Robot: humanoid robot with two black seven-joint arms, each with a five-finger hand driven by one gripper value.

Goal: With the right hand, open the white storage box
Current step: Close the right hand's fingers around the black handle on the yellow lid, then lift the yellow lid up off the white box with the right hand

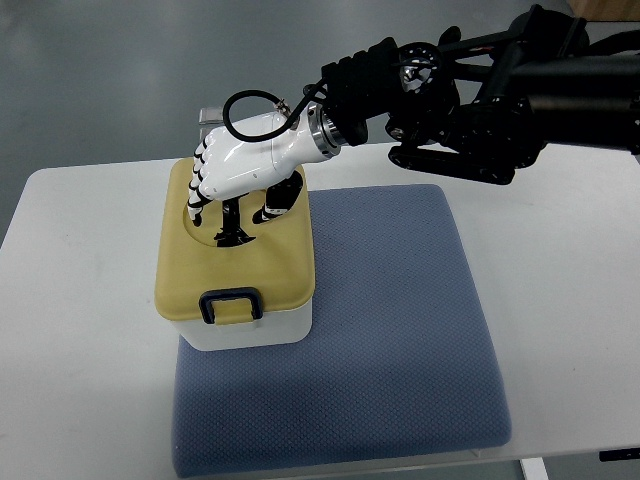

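Blue mat (400,340) at frame bottom on white table (80,330). Right hand (240,165) upper centre, fingers (232,222) curled down onto yellow lid (235,260); real grip or just contact: cannot tell. White storage box (245,330) left of centre, lid on, blue latch (232,305) at near edge.

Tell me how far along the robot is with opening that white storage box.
Done: the right hand has reached the white storage box and is over its yellow lid. In hand: its fingertips point down onto the lid's top, though no firm grip shows. Left: the lid sits flat and closed, and the dark latch at the front looks untouched, so the opening itself remains.
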